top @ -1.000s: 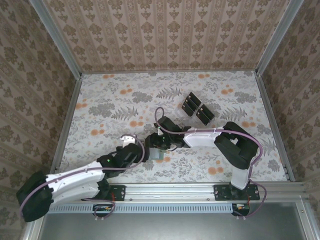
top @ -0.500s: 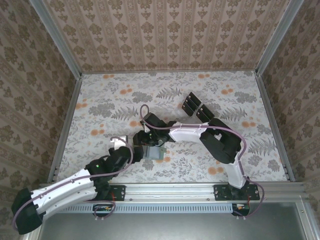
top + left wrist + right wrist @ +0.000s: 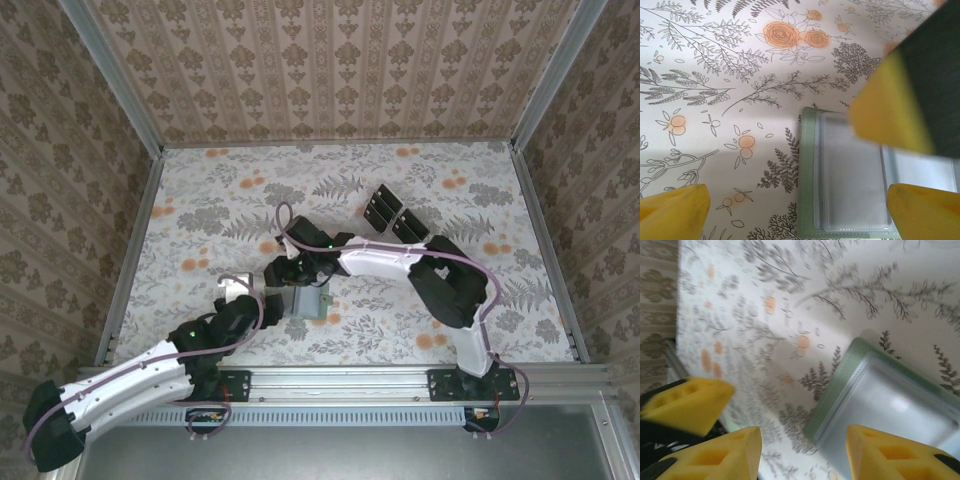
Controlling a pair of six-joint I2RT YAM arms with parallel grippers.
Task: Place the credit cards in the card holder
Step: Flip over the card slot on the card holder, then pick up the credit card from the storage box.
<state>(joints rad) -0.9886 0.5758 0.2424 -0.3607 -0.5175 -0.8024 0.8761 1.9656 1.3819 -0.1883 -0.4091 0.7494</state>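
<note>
Floral table (image 3: pixel 200 195) — right tool (image 3: pixel 297 283) farther left

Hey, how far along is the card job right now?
Done: the wallet lies open, its slots looking empty. In hand: nothing; the left hand and right hand hover open by it. Left: all the cards, lying apart from it, must go in.

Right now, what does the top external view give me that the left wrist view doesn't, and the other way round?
Top external: the credit cards, lying beyond the right arm. Left wrist: the clear slot windows inside the card holder. Both: the card holder open on the table, the right gripper above it.
</note>
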